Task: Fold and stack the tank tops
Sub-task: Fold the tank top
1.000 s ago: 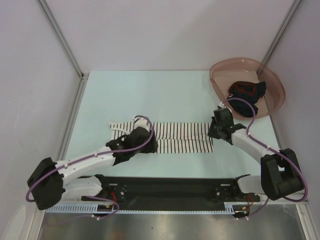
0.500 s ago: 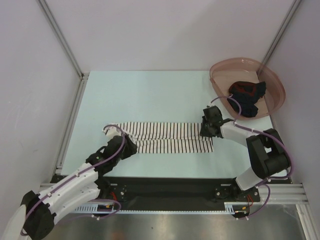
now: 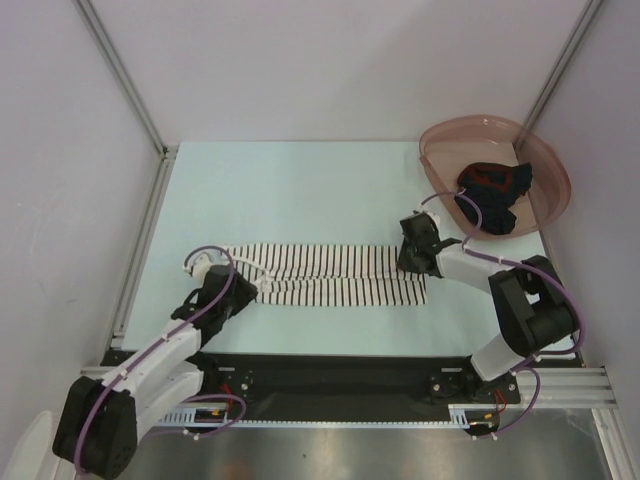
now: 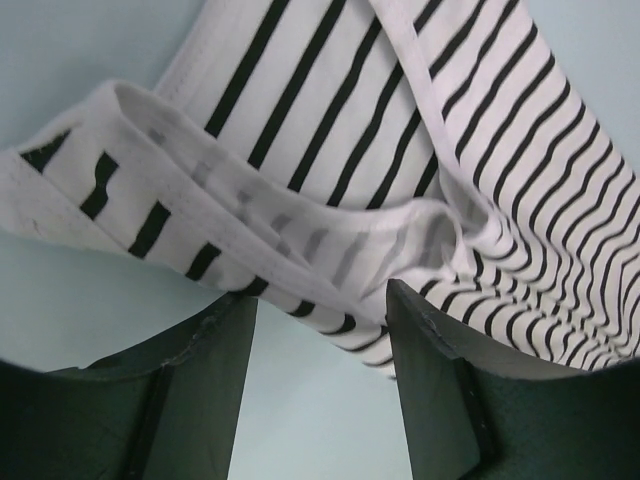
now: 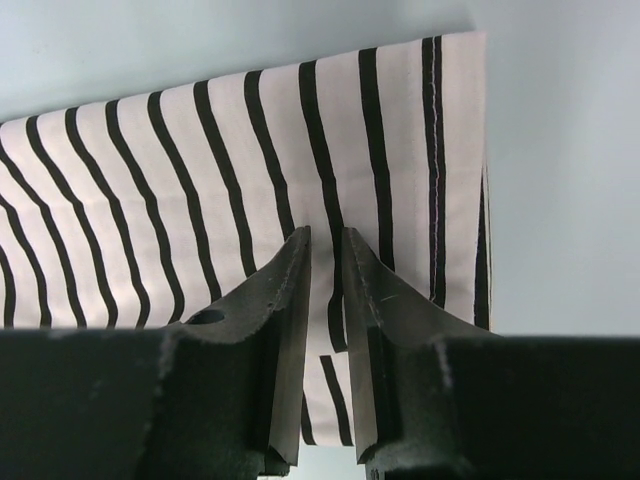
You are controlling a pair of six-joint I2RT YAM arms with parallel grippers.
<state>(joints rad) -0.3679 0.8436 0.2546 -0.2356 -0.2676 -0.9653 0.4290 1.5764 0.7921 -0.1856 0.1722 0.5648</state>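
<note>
left gripper (image 4: 318,297) jaws well apart, right gripper (image 5: 325,235) jaws narrowly parted

Lighting's bright and even, soft and coming from overhead, nothing blown out. In the top view the pale table (image 3: 300,190) only picks up faint, fuzzy shadows under the arms, and the metal strip (image 3: 350,450) along the bottom has a dull sheen. Both wrist cams are sharp on the striped tank top (image 4: 330,120). Up close, though, the left gripper (image 4: 318,300) and right gripper (image 5: 327,235) go nearly black and a bit soft, and the cloth's fold shows some grey shade.
</note>
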